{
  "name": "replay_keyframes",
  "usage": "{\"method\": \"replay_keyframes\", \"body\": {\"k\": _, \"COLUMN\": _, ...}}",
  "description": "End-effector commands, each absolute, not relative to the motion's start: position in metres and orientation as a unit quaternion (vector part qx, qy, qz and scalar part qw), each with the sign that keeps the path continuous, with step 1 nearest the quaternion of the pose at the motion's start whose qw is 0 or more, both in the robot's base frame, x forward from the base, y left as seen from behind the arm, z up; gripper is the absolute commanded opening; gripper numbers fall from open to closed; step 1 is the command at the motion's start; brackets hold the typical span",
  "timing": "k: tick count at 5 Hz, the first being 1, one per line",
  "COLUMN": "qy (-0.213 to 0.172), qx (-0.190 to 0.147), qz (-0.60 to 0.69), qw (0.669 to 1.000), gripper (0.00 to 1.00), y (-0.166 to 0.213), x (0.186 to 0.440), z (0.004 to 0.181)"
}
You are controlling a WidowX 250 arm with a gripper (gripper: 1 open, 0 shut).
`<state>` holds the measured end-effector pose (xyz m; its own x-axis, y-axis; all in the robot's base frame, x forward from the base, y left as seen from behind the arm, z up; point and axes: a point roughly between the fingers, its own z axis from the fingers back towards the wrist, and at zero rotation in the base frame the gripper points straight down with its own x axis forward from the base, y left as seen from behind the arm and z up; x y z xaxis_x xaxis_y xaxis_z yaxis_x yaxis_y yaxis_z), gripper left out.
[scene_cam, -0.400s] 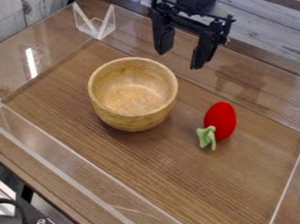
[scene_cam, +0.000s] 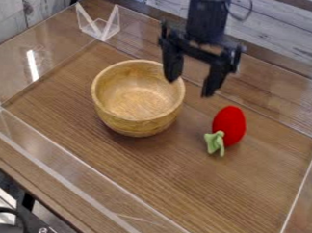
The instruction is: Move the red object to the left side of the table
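A brown wood-grain table [scene_cam: 182, 192] with dark streaks is seen from above and to one side, its nearest edge bounded by a low clear acrylic wall [scene_cam: 66, 168] that catches pale reflections. Nothing is set on the near stretch of the tabletop. Further in, toward the right of the view, the red object [scene_cam: 229, 123] is laid on the wood: a small matte strawberry-shaped toy, its light green leafy stem [scene_cam: 216, 143] pointed toward the viewer and resting on the surface. It is touched by nothing. To its left, near but apart from it, a round wooden bowl [scene_cam: 138, 99] is stood upright, and no contents are seen in its pale hollow. Above and just behind the gap between bowl and strawberry, the black gripper [scene_cam: 196, 77] is held pointing straight down, its two fingers spread wide with open space between them and nothing grasped. One finger is seen over the bowl's far right rim, the other just up and left of the strawberry; whether either tip is in contact with anything cannot be told from this angle. Farthest back, at the upper left corner of the enclosure, a small clear folded acrylic piece [scene_cam: 98, 22] is stood beside the far wall, with light planks visible beyond.
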<state>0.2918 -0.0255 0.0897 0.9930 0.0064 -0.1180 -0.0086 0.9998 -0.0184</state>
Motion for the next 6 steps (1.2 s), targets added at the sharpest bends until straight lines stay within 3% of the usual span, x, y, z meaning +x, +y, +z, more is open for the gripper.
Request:
{"method": "replay_keyframes", "body": {"k": 1, "qy": 0.034, "qx": -0.016, "qz": 0.004, "qw": 0.999, "gripper": 1.00, "y": -0.045, "x": 0.304, "z": 0.084}}
{"method": "replay_keyframes", "body": {"k": 3, "qy": 0.024, "qx": -0.027, "qz": 0.004, "qw": 0.999, "gripper": 1.00, "y": -0.077, "x": 0.322, "z": 0.062}}
{"method": "replay_keyframes", "body": {"k": 6, "qy": 0.035, "qx": -0.025, "qz": 0.020, "qw": 0.999, "gripper": 1.00, "y": -0.073, "x": 0.334, "z": 0.041}}
